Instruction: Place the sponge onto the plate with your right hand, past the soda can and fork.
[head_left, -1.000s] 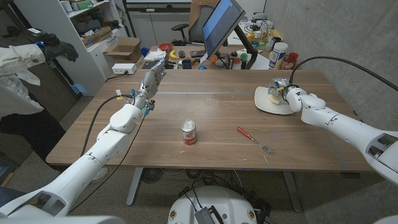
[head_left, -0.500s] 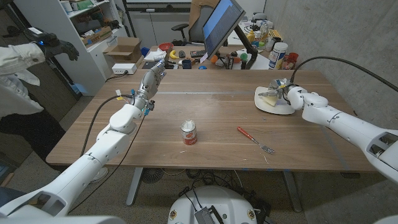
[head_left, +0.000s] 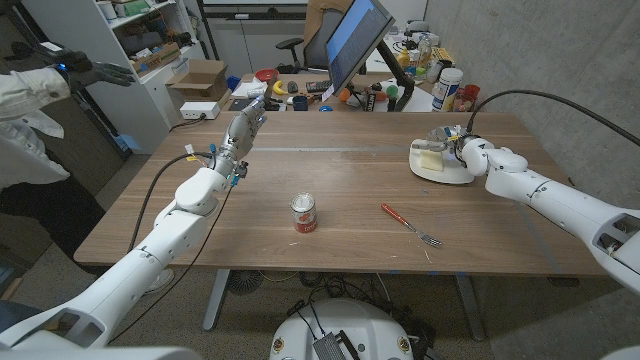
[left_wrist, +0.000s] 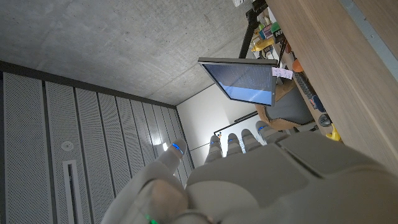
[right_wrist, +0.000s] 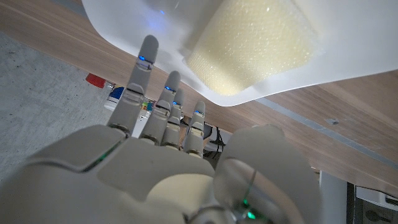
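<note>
Wooden surface (head_left: 340, 190), upper right: we are seeing the sponge (head_left: 430, 157) now lying on the plate (head_left: 447, 172), our right hand (head_left: 462, 147) withdrawing with fingers spread, empty.

Almost no readable text anywhere.
Printing on the soda can (head_left: 303, 213) and on the jars at the table's (head_left: 350, 190) far edge too small and blurred to make out.
</note>
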